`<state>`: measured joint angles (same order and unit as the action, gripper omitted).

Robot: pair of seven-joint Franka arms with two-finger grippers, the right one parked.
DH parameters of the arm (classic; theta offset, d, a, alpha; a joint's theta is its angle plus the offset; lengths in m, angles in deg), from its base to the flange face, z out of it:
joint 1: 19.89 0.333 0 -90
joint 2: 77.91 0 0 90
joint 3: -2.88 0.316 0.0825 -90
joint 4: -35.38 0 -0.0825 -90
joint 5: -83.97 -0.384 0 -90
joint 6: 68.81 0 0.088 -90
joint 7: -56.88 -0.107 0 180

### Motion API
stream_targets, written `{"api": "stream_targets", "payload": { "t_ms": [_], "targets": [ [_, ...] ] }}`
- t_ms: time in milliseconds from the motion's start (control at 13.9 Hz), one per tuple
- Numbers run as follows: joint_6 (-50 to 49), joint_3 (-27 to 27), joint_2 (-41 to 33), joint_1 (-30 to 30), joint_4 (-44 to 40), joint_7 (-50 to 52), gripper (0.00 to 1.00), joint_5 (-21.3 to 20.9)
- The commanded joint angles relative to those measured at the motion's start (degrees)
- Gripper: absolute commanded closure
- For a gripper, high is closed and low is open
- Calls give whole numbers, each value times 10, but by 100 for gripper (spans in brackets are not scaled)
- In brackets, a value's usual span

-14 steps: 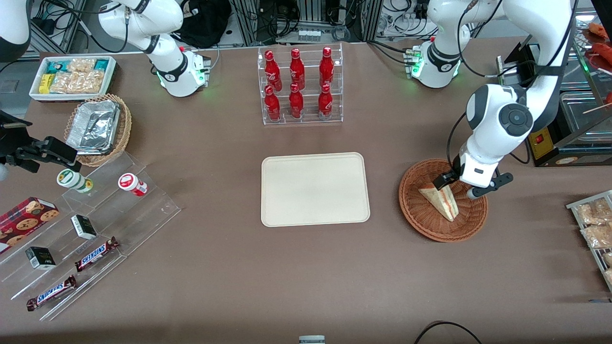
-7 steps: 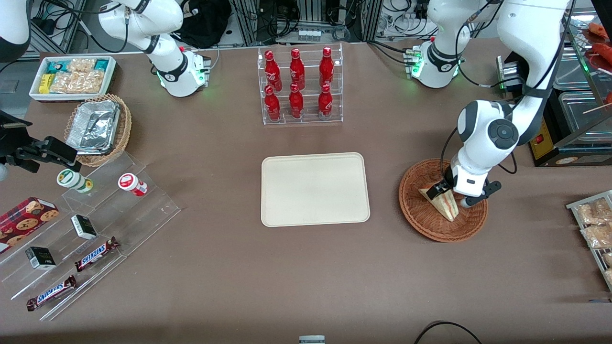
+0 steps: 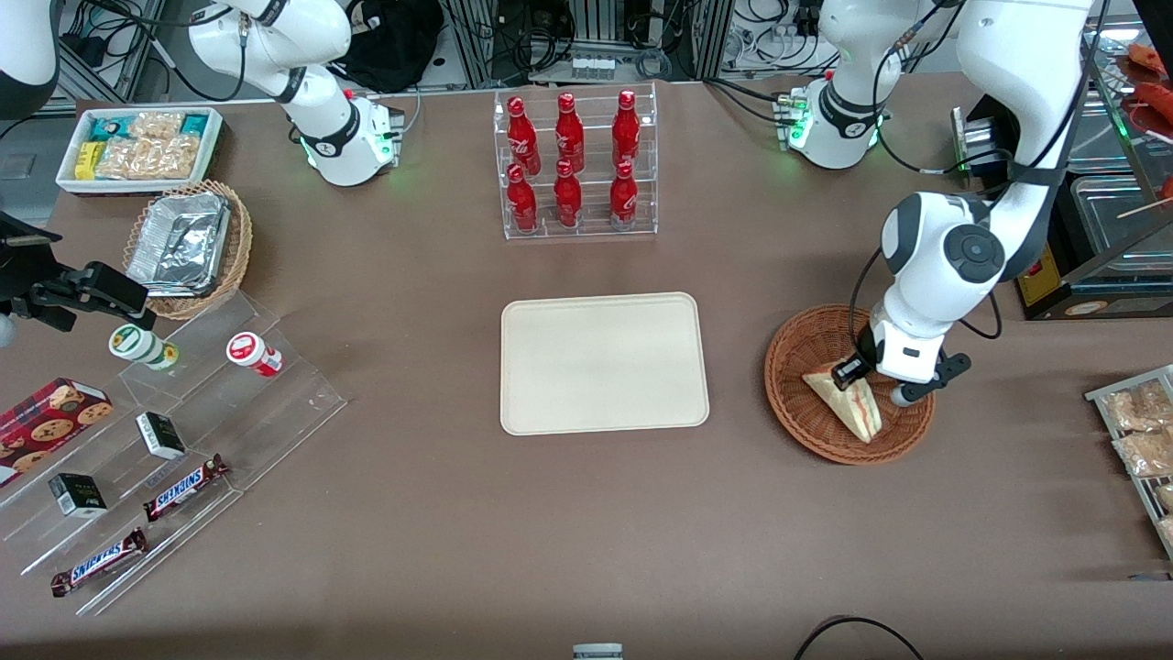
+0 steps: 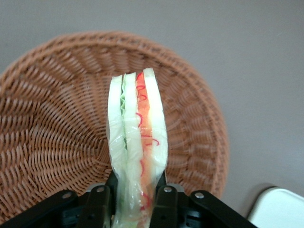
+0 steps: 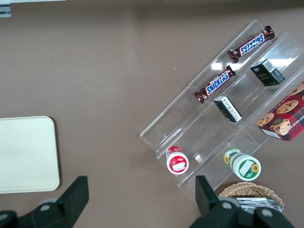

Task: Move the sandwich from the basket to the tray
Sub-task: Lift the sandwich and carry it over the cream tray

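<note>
The sandwich (image 3: 849, 404) is a pale bread wedge with red, orange and green layers, in the reddish-brown wicker basket (image 3: 795, 423). My left gripper (image 3: 871, 381) is down in the basket, shut on the sandwich's wide end. In the left wrist view the black fingers (image 4: 99, 205) press both bread faces of the sandwich (image 4: 137, 137), with the basket (image 4: 52, 133) under it. The cream tray (image 3: 605, 362) lies flat mid-table, beside the basket toward the parked arm's end. A corner of the tray also shows in the left wrist view (image 4: 281, 210).
A clear rack of red bottles (image 3: 575, 165) stands farther from the camera than the tray. A rack of snack bags (image 3: 1141, 431) sits at the working arm's table end. A clear stepped display with candy bars (image 3: 174, 431) and a tan basket of foil containers (image 3: 188, 247) lie toward the parked arm's end.
My left gripper came down into the basket and closed on the sandwich's wide end. The sandwich shifted slightly nearer the camera.
</note>
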<state>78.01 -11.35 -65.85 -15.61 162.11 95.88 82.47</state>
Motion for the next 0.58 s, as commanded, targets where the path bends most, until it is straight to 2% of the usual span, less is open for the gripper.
{"api": "stream_targets", "payload": {
  "t_ms": [0, 144, 288, 505],
  "targets": [
    [-116, 1, -33, -22, -58, 12, 92, 0],
    [-239, 1, -29, -42, -134, 14, 93, 0],
    [-321, 0, -22, -79, -192, 32, 92, 0],
    [-327, 0, 6, -159, -228, 50, 91, -1]
  ]
}}
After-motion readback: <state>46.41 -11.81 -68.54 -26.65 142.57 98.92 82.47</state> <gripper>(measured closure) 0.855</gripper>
